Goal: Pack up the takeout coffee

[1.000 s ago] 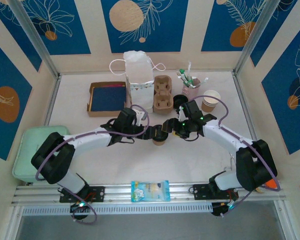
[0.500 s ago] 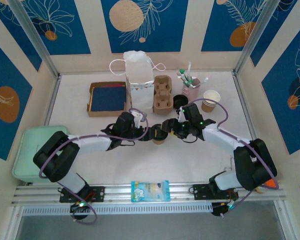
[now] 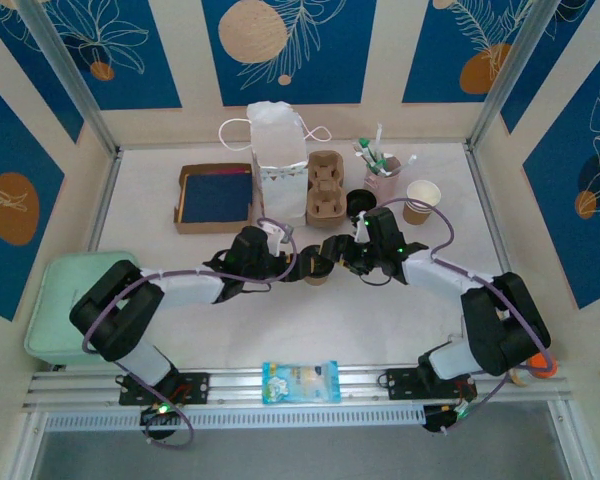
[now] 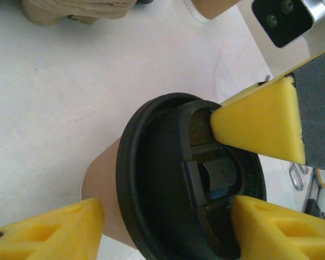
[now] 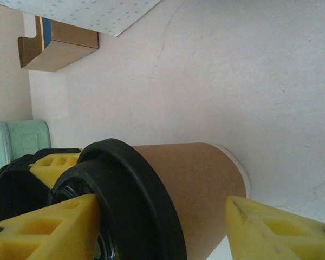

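Left gripper and right gripper straddle the takeout coffee (black lid on); I cannot tell if either clamps.

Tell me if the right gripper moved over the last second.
Yes: the right gripper has edged left and nearer, away from the stirrer cup, toward the coffee.

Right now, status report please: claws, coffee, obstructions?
Left claw closing on coffee cup. Right claw open, finger on black lid. Cup upright on table, unpacked.
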Available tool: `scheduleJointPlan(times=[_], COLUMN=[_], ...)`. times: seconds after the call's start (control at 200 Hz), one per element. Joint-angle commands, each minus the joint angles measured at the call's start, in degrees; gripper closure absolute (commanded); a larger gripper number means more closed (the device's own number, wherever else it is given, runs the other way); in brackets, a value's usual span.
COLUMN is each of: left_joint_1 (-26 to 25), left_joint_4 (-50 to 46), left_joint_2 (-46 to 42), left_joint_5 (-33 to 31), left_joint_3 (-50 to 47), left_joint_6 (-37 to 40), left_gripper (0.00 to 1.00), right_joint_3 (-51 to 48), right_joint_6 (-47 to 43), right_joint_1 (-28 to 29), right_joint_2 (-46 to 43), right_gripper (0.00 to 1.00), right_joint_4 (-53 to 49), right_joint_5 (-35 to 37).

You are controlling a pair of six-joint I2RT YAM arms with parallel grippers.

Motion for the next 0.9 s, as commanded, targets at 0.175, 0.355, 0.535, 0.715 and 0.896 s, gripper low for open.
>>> scheduleJointPlan(times=[0.175,0.355,0.535,0.715,0.896], left_joint_1=[1.0,2.3,2.6,2.6,2.7], left_joint_4=[-13.7,-15.9,-18.2,-17.4,-17.6], left_joint_2=[2.7,2.2,3.3,5.9,7.4], left_joint_5=[-3.2,-3.1,-2.6,-1.5,-1.1], left_joint_3=[-2.2,0.1,4.0,6.7,9.3], left_joint_6=[2.8,4.3,5.9,5.7,6.0], left_gripper=[0.38,0.38,0.38,0.39,0.39], right_joint_3=[-4.3,-4.9,-4.8,-4.4,-4.7], right_joint_6=[-1.2,-1.3,-1.0,-0.4,0.5], right_joint_1=[0.3,0.7,2.3,4.0,4.4], right_joint_2=[-2.2,-4.6,-6.4,-8.3,-10.6], right_gripper=[0.40,0.40,0.40,0.40,0.40], right_joint_4=[-20.0,-21.0,-21.2,-21.2,-21.4], right_joint_5=[8.8,8.9,8.7,8.3,7.8])
